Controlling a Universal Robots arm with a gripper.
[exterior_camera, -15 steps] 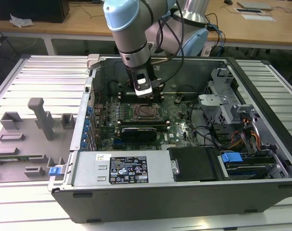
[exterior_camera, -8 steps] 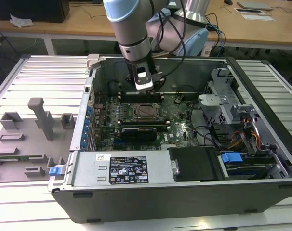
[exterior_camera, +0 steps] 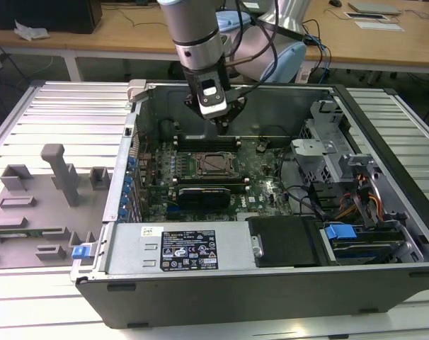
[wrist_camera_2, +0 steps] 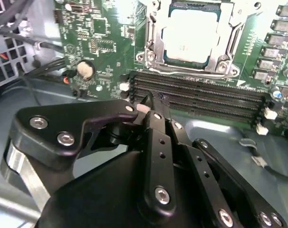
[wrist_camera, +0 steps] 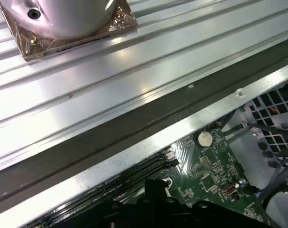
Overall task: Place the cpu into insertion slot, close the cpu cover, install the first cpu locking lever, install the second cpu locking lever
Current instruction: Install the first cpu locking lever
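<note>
From my remote station, the gripper (wrist_camera_2: 151,107) has its jaws clenched together, holding nothing, just above the RAM slots (wrist_camera_2: 201,95). Beside them, the cpu (wrist_camera_2: 189,35) sits flat in the insertion slot (wrist_camera_2: 156,40). I judge it light, rigid and fragile underneath; it is best held by its edges.
</note>
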